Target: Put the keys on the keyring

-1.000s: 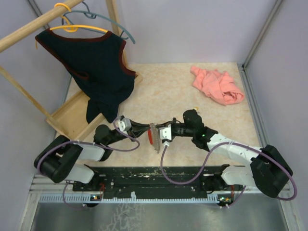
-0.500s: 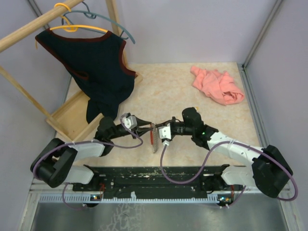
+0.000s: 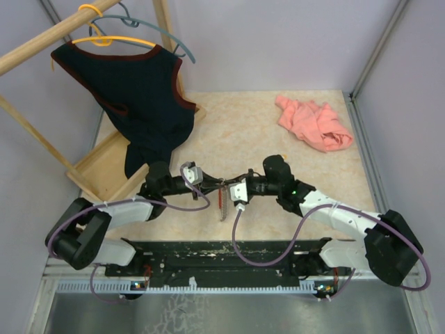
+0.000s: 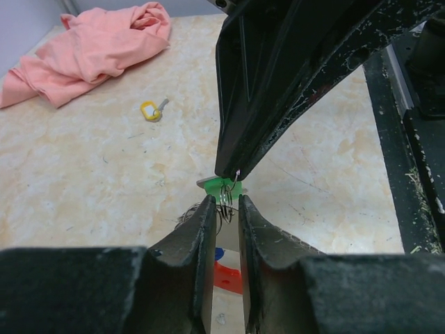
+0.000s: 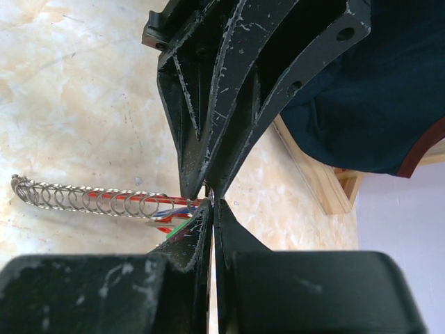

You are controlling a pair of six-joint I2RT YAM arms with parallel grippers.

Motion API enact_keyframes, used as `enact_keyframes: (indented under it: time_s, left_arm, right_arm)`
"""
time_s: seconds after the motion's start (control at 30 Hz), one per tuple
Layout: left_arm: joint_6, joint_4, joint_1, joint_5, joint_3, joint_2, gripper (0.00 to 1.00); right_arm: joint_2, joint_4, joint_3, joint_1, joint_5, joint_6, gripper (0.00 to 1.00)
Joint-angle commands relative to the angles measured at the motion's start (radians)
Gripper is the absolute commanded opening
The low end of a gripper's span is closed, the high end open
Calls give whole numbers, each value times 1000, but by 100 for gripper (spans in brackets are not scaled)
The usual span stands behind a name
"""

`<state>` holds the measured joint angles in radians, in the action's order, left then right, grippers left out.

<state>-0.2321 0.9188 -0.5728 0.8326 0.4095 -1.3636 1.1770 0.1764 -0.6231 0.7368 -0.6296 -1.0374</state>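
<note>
Beige marbled desk (image 3: 243,132) lies beneath my two claws, meeting tip to tip: my right claw (image 5: 211,203) is clenched on one end of the keyring (image 5: 83,200), steadying it for my left claw (image 4: 227,202), nearly closed there, though I cannot tell if it grips.

Plain lilac walls (image 3: 278,42) close in a beige marbled tabletop (image 3: 243,132) under soft, even light, with a grey metal post (image 3: 379,45) rising at the far right corner. At the far left corner stands a pale wooden garment rack (image 3: 97,172); its rail carries a yellow hanger (image 3: 118,40) with a dark sleeveless top (image 3: 139,90), and a bare teal hanger (image 3: 156,26). A black mounting rail (image 3: 222,254) runs along the near edge.
</note>
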Motion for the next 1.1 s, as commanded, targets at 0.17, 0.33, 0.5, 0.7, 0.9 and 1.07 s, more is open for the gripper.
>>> enact_keyframes:
  time_s: [0.17, 0.33, 0.5, 0.7, 0.9, 1.07]
  left_arm:
    - [-35, -63, -4, 47, 40, -18, 3]
    - [-9, -40, -4, -16, 15, 12, 0]
    - [89, 72, -3, -113, -33, 34, 0]
    - [317, 293, -6, -206, -91, 0, 0]
    - [405, 405, -46, -277, -110, -25, 0]
    - [437, 443, -61, -312, -113, -44, 0]
  right_arm:
    - [-36, 41, -45, 0, -28, -2, 0]
    - [-60, 43, -12, 0, 9, 8, 0]
    - [-101, 90, 58, 1, 52, 48, 0]
    - [-138, 245, 168, 1, 88, 114, 0]
    - [-102, 319, 194, 11, 60, 160, 0]
    - [-88, 392, 205, 14, 49, 230, 0]
